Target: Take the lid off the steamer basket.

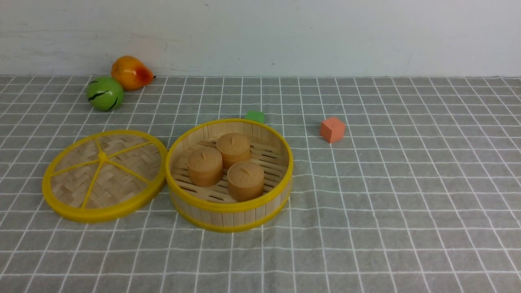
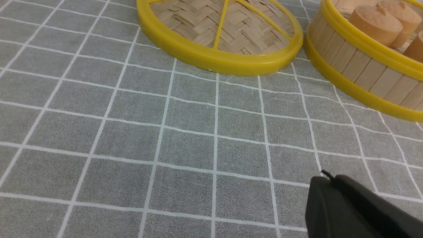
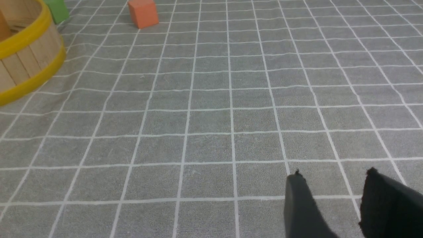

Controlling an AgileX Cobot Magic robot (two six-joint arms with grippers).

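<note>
The lid (image 1: 103, 175) lies flat on the cloth, just left of the steamer basket (image 1: 230, 207), their rims touching or nearly so. The basket is uncovered and holds three tan bun-shaped pieces (image 1: 234, 148). Neither arm shows in the front view. In the left wrist view the lid (image 2: 218, 59) and the basket (image 2: 357, 66) lie ahead of my left gripper (image 2: 327, 177), whose fingers are pressed together with nothing between them. In the right wrist view my right gripper (image 3: 333, 173) is open and empty, low over bare cloth, with the basket (image 3: 29, 66) well away from it.
A green round fruit (image 1: 105, 93) and an orange pear-like fruit (image 1: 131, 72) sit at the back left. A green block (image 1: 255, 116) stands just behind the basket, and an orange cube (image 1: 332, 130) to its right. A grey checked cloth (image 1: 386, 203) covers the table.
</note>
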